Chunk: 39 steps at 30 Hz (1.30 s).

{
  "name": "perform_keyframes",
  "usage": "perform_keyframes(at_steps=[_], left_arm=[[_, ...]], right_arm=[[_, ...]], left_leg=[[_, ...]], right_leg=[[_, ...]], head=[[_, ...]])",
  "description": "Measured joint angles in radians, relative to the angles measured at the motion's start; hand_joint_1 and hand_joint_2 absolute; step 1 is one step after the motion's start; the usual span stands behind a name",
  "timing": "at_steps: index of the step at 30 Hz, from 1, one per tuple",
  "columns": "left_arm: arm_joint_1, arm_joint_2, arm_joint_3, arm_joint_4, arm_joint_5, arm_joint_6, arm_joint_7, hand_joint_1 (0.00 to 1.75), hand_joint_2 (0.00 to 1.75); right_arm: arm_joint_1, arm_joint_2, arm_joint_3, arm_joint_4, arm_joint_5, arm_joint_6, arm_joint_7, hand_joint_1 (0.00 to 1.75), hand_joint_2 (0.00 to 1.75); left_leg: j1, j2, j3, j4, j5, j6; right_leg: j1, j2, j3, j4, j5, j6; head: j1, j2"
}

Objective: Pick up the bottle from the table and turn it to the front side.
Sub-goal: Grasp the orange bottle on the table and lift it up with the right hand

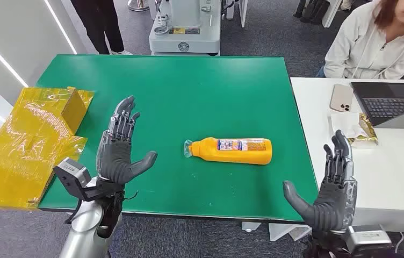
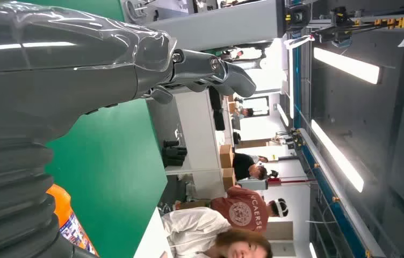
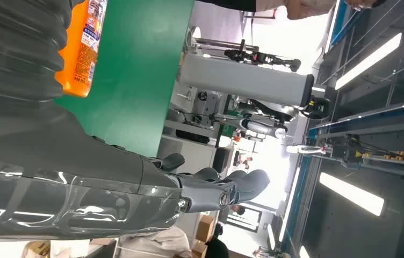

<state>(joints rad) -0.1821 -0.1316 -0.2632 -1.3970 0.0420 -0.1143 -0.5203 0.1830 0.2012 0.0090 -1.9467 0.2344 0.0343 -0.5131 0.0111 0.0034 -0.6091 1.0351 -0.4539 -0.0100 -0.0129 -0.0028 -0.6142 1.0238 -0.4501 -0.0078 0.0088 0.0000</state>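
An orange bottle [image 1: 233, 150] with a printed label lies on its side near the middle of the green table [image 1: 189, 91], its clear cap pointing left. My left hand [image 1: 119, 148] is raised over the table's left part, fingers spread, holding nothing, well left of the bottle. My right hand [image 1: 331, 188] stands off the table's front right corner, also spread and empty. A slice of the bottle [image 2: 71, 223] appears in the left wrist view beside my left hand [image 2: 81, 70]. The bottle [image 3: 81, 45] also shows in the right wrist view, past my right hand [image 3: 135, 199].
A yellow wrapped box [image 1: 28, 140] sits at the table's left edge. A white desk [image 1: 398, 177] at the right carries a phone [image 1: 341, 98], a laptop [image 1: 393, 102] and a snack packet [image 1: 362, 131]. A person [image 1: 382, 37] sits behind it. A machine [image 1: 186, 27] stands beyond the table.
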Motion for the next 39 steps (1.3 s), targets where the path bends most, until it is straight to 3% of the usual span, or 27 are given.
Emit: perform_keyframes(at_steps=[5, 11, 18, 29, 39], left_arm=[[0.0, 0.0, 0.0, 0.0, 0.0, -0.002, 0.0, 0.0, 1.75], [0.0, -0.009, 0.0, 0.006, -0.008, -0.018, -0.001, 0.0, 1.75], [-0.002, -0.029, -0.001, 0.033, -0.016, -0.035, -0.006, 0.0, 1.75], [-0.001, -0.024, -0.01, 0.078, 0.007, -0.044, -0.048, 0.0, 1.75], [-0.02, -0.019, -0.032, 0.129, 0.018, -0.046, -0.065, 0.0, 1.75]], right_arm=[[-0.008, -0.011, -0.003, 0.005, 0.033, -0.019, 0.003, 0.0, 1.75], [-0.055, -0.048, -0.002, 0.032, 0.167, -0.096, 0.06, 0.0, 1.75], [-0.187, -0.169, 0.024, 0.189, 0.343, -0.193, 0.135, 0.0, 1.75], [-0.317, -0.306, 0.104, 0.397, 0.372, -0.234, 0.149, 0.0, 1.75], [-0.485, -0.371, 0.193, 0.594, 0.372, -0.182, 0.194, 0.0, 1.75]], left_leg=[[0.0, 0.0, 0.0, 0.0, 0.0, 0.0], [0.0, 0.0, 0.0, 0.0, 0.0, 0.0], [0.0, 0.001, 0.0, 0.001, 0.001, 0.001], [0.0, 0.0, 0.0, 0.001, 0.001, 0.001], [0.0, 0.0, 0.0, 0.002, 0.001, 0.001]], right_leg=[[0.0, 0.0, 0.0, 0.0, 0.0, 0.0], [0.0, 0.0, 0.0, 0.0, 0.0, 0.0], [0.0, 0.001, 0.0, 0.0, 0.002, 0.001], [0.0, 0.0, 0.0, 0.0, 0.002, 0.001], [0.0, 0.001, 0.0, 0.0, 0.003, 0.001]], head=[[0.0, 0.0], [0.0, 0.0], [0.0, 0.0], [0.0, 0.0], [0.0, 0.0]])
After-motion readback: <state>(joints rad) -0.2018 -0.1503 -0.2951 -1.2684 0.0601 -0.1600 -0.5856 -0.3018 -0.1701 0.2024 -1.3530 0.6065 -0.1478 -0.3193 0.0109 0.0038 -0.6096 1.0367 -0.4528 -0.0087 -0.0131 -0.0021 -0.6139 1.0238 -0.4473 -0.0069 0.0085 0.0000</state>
